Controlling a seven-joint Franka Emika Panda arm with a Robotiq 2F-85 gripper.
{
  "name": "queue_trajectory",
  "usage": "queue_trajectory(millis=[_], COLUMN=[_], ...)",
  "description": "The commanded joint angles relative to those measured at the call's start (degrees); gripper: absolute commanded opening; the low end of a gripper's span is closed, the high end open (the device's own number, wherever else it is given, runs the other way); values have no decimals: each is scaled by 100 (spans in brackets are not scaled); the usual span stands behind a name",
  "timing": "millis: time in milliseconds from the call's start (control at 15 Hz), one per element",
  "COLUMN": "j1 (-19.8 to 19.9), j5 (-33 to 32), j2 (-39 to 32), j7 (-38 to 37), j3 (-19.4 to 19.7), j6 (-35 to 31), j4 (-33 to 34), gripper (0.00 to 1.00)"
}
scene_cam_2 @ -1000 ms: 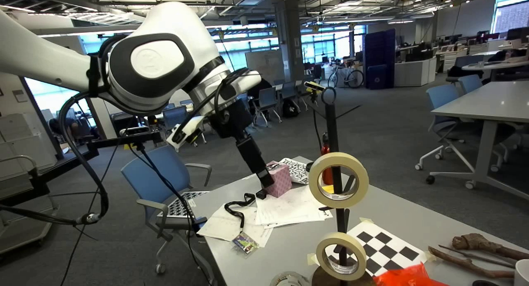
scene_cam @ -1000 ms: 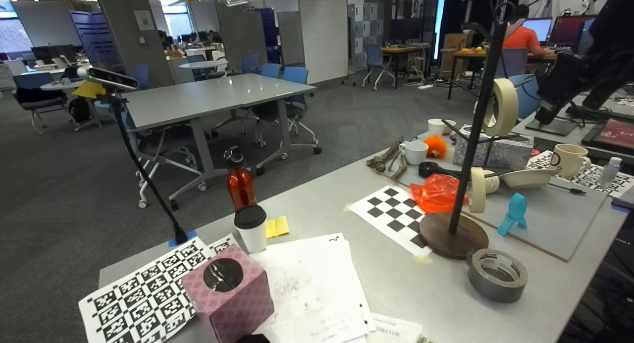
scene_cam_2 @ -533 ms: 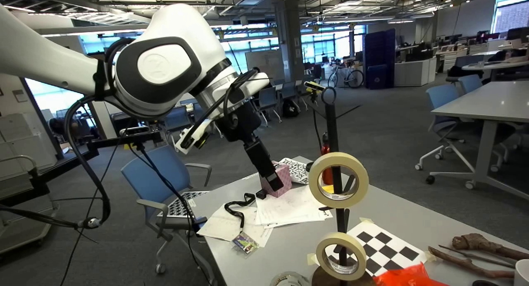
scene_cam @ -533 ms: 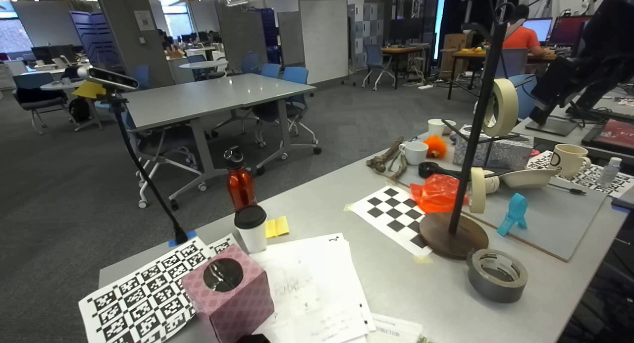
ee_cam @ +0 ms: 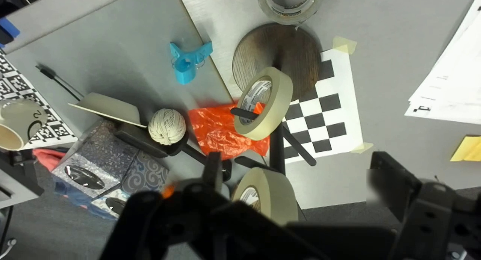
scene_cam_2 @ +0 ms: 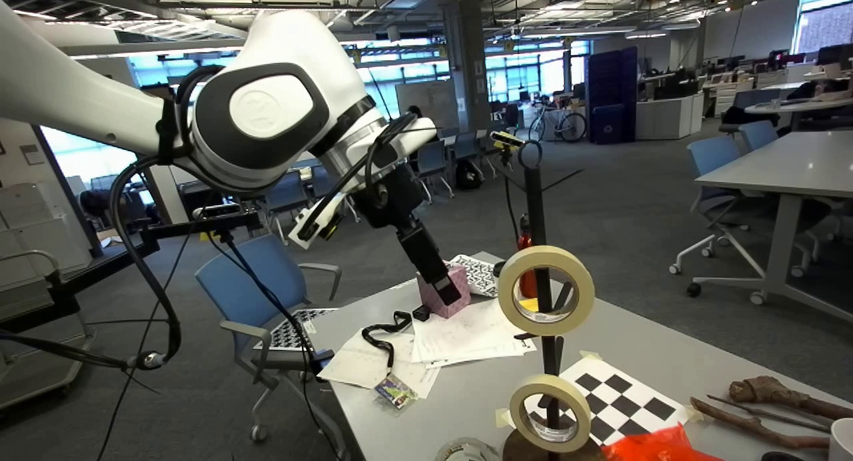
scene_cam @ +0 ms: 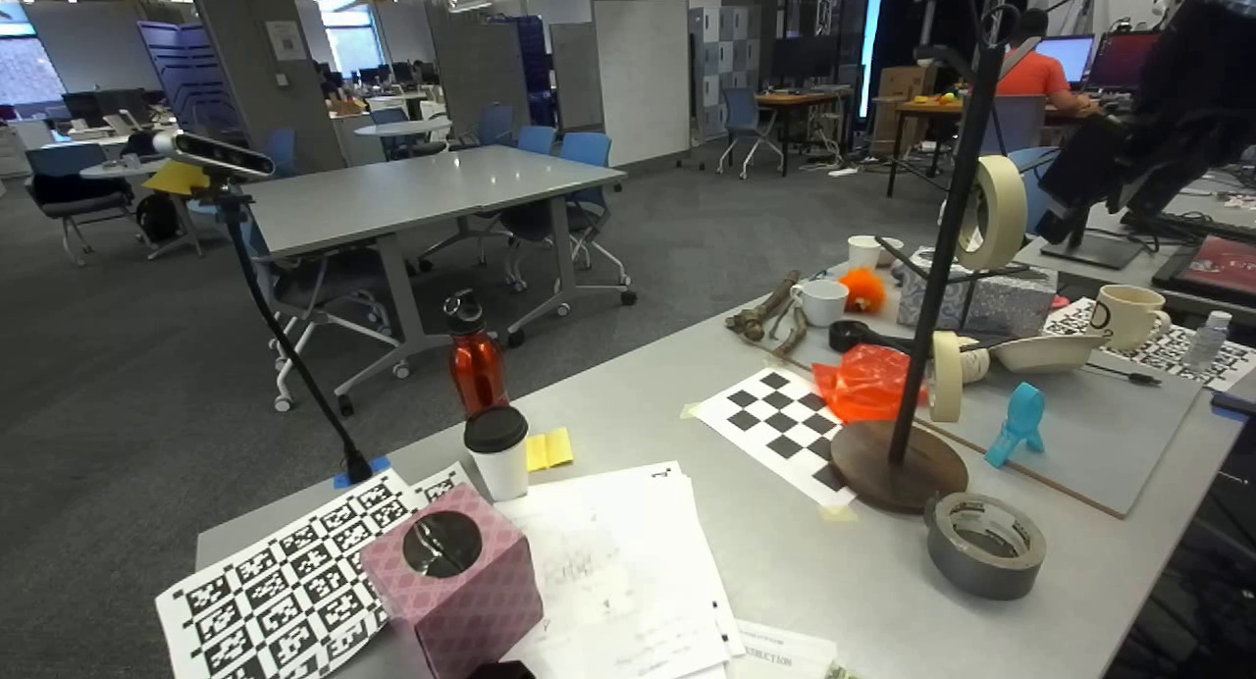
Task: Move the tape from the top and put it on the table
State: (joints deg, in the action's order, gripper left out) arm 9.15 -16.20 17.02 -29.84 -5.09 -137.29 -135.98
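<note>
The tape, a cream roll (scene_cam: 1003, 213), hangs on the upper peg of the dark pole stand (scene_cam: 942, 277); it also shows in an exterior view (scene_cam_2: 546, 256). A smaller cream roll (scene_cam_2: 550, 382) hangs lower. The round brown base (scene_cam: 895, 463) stands on the white-grey table (scene_cam: 785, 571). My gripper (scene_cam_2: 448, 291) is open and empty, beside the stand and apart from the tape. In the wrist view, the tape (ee_cam: 280, 194) appears between the open fingers (ee_cam: 298, 160), nearer the left finger, its lower part hidden by the gripper.
A grey tape roll (scene_cam: 986, 551) lies beside the base. A checkerboard sheet (scene_cam: 780, 424), an orange-red plastic bag (scene_cam: 868, 380) and a blue clip (scene_cam: 1019, 424) are close by. Papers (scene_cam: 618, 571) and a pink tissue box (scene_cam: 456, 581) lie farther along the table. The lower roll's peg (ee_cam: 300, 145) sticks out.
My gripper has moved toward the stand, to the right and slightly down in an exterior view. The finger spread looks about the same. The tape and stand have not moved.
</note>
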Motion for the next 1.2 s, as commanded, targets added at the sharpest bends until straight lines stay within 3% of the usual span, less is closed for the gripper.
queue_trajectory(millis=[0,1133], j1=[55,-42], j5=[-330,-1578], j2=[-291,-1168], j7=[-394,-2000], j3=[-114,215], j6=[-212,-396], j4=[224,875], gripper=[100,100])
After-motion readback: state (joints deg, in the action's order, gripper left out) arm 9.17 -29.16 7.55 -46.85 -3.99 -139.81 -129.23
